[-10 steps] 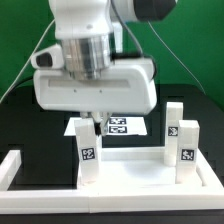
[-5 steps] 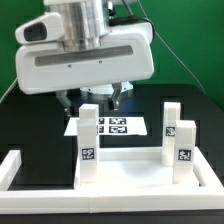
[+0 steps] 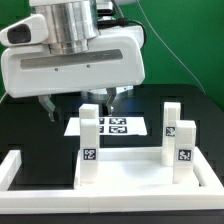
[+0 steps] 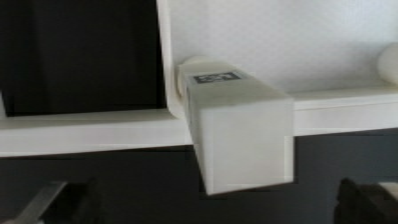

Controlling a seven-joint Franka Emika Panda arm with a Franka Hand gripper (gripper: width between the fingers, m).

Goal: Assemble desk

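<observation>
The white desk top (image 3: pixel 130 178) lies flat with short square tagged legs standing up from its corners. Two legs stand at the exterior view's left, and two legs (image 3: pixel 186 150) (image 3: pixel 172 118) stand at the right. My gripper (image 3: pixel 80 102) hangs open and empty just above the front left leg, with one finger on each side of it and no contact. In the wrist view the same leg (image 4: pixel 235 130) with its tag sits between my dark fingertips (image 4: pixel 43 202), over the desk top's rim (image 4: pixel 89 132). There my gripper (image 4: pixel 205 205) holds nothing.
The marker board (image 3: pixel 118 127) lies on the black table behind the desk top. A white border bar (image 3: pixel 10 168) runs along the exterior view's left edge. A green backdrop stands behind the table.
My gripper has opened, risen off the front left leg and shifted toward the exterior view's left. The leg stays upright in its corner.
</observation>
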